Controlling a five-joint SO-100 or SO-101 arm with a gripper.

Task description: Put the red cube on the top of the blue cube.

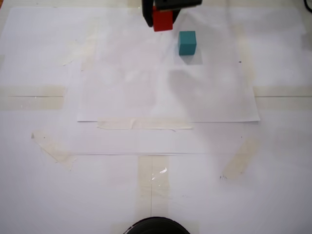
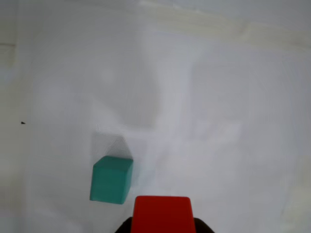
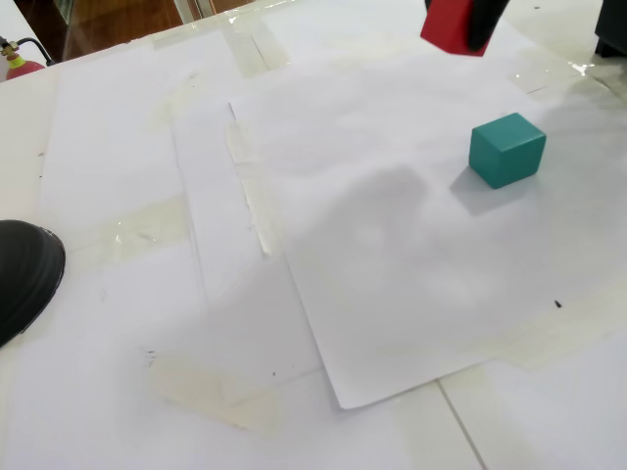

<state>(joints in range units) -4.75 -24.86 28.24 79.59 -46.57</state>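
Observation:
The red cube (image 1: 163, 20) hangs in the air, held between the dark fingers of my gripper (image 1: 162, 18) at the top of a fixed view. It also shows as the red cube (image 3: 454, 26) in the other fixed view and fills the bottom edge of the wrist view as the red cube (image 2: 162, 216). The blue cube (image 1: 187, 42), teal in colour, rests on the white paper just right of and below the red one. In the wrist view the blue cube (image 2: 111, 179) lies left of the red cube. The blue cube (image 3: 506, 149) stands alone, touching nothing.
A white paper sheet (image 1: 165, 102) is taped to the table, with tape strips (image 1: 145, 125) along its near edge. A dark round object (image 1: 155, 226) sits at the bottom edge of a fixed view and shows as the dark round object (image 3: 24, 274) at the left of the other.

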